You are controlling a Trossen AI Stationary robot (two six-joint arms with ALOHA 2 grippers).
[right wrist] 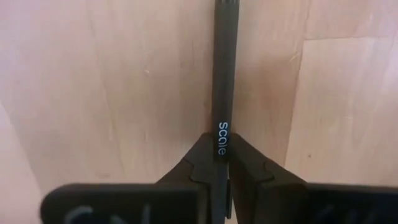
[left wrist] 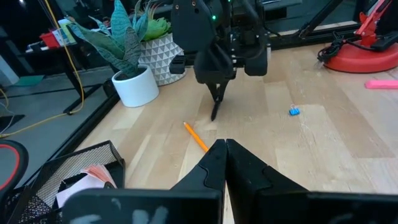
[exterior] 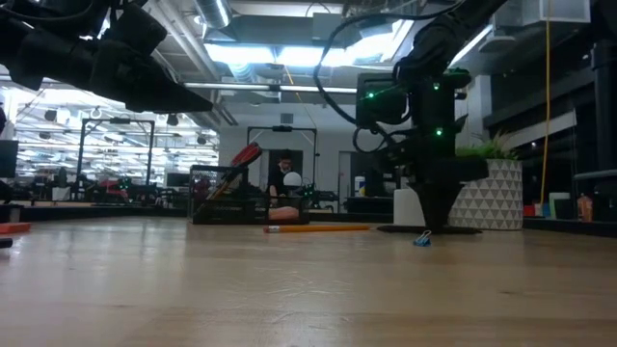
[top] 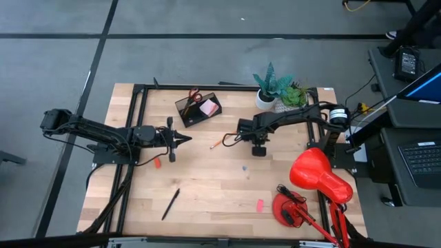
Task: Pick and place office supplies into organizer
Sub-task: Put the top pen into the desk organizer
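On the wooden desk (top: pixel 207 186): one dark organizer (top: pixel 198 109), one pair of red-handled scissors (top: pixel 193 95), one pink sticky-note pad (top: pixel 209 107), one orange pencil (top: pixel 217 145), two black pens (top: pixel 170 204), two pink-red erasers (top: pixel 260 204), two potted plants (top: pixel 269 86), and one red lamp (top: pixel 311 186).

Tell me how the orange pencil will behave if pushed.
The orange pencil lies flat on the table, so it may roll or skid. Thin and straight, it likely stays stiff and light. Right claw grips a pen nearby.

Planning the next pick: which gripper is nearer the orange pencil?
Right. The right gripper, shut on a black pen, hangs just beside the orange pencil. The left gripper, shut, sits farther off on its other side.
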